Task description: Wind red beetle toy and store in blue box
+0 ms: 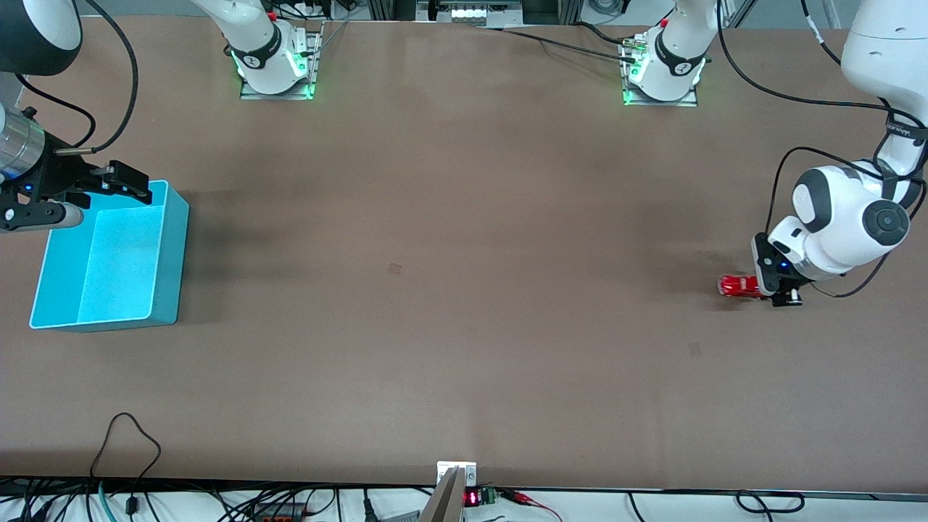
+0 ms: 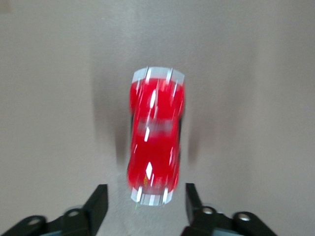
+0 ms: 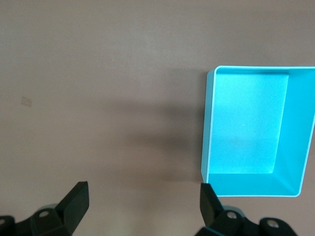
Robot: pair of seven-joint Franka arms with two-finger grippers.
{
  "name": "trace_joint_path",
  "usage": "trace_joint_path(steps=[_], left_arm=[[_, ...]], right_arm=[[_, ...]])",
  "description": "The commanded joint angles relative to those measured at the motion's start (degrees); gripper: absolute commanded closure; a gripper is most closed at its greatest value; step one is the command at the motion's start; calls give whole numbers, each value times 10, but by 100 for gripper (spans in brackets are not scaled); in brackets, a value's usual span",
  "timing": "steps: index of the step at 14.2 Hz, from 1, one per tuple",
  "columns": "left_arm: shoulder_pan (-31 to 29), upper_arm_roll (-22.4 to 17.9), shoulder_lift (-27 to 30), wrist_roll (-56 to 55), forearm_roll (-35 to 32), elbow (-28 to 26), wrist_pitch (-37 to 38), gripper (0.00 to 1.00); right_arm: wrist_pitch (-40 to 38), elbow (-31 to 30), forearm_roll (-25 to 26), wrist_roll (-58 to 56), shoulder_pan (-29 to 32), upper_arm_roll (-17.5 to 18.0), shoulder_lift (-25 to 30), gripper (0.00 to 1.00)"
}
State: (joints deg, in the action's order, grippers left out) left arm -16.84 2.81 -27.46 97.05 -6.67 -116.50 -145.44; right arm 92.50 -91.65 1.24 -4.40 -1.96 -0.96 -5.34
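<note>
The red beetle toy [image 1: 738, 286] stands on the table near the left arm's end. In the left wrist view the toy [image 2: 156, 135] lies lengthwise in front of the fingers. My left gripper [image 1: 778, 291] is low at the toy's end and open [image 2: 145, 204]. One silvery bumper sits between its fingertips, and they do not touch it. The blue box [image 1: 116, 261] stands open and empty at the right arm's end. My right gripper [image 1: 129, 181] hangs open and empty over the table beside the box. The right wrist view shows that gripper [image 3: 142, 196] beside the box [image 3: 246, 128].
The brown table [image 1: 449, 254] stretches between the toy and the box. Both arm bases stand along the edge farthest from the front camera. Cables and a small mount [image 1: 457, 475] lie along the nearest edge.
</note>
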Motion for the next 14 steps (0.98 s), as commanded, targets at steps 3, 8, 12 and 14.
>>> trace_joint_path(steps=[3, 8, 12, 14], left_arm=[[-2, 19, 44, -9, -8, 14, 82, 0], [-2, 48, 85, -86, -8, 65, 233, 0], [-2, 55, 105, -155, -9, 99, 304, 0], [-1, 57, 113, -191, -9, 122, 344, 0]], right_arm=[[3, -9, -9, 8, -2, -1, 11, 0], [4, -10, -10, 9, -2, -1, 11, 0], [8, -9, -10, 9, -2, -1, 9, 0], [15, -9, -12, 8, -1, -1, -1, 0]])
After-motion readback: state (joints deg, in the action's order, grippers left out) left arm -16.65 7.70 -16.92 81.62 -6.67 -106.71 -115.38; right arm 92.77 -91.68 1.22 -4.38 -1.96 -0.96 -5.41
